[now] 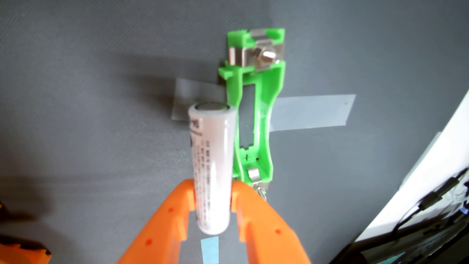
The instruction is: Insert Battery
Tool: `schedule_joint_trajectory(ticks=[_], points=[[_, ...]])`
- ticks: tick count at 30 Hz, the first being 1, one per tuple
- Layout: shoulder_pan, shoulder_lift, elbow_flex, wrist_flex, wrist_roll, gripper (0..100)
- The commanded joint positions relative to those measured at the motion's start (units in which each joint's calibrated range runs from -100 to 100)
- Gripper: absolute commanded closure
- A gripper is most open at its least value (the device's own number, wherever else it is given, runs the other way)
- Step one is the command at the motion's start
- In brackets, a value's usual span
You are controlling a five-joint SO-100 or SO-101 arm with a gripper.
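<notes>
Midway, we saw orange fingers [212, 193] clamped on the white battery [212, 162], beside, not inside, the taped green holder [253, 106] mid-tabletop [88, 76].

The orange gripper [212, 189] runs off the wrist view's bottom edge, its base unseen; the white battery [212, 165] hides the green battery holder's [256, 106] left wall, its print too blurred to read; black cables [431, 203] beyond the grey mat's [88, 88] right edge are cut off.
</notes>
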Motion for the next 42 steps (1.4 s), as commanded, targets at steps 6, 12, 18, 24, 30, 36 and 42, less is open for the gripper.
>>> schedule_joint_trajectory(ticks=[6, 12, 18, 24, 30, 36, 42], points=[[0.5, 0.7, -3.6, -0.5, 1.3, 99], [0.6, 0.7, -4.3, -0.6, 1.3, 99], [1.2, 0.8, -3.4, -4.4, 2.0, 99], [3.6, 0.9, -3.4, -5.4, 2.2, 99], [3.4, 3.5, -3.9, -5.4, 2.2, 99], [2.8, 4.8, -4.3, -5.4, 2.2, 99], [2.6, 5.1, -4.3, -5.5, 2.4, 99]])
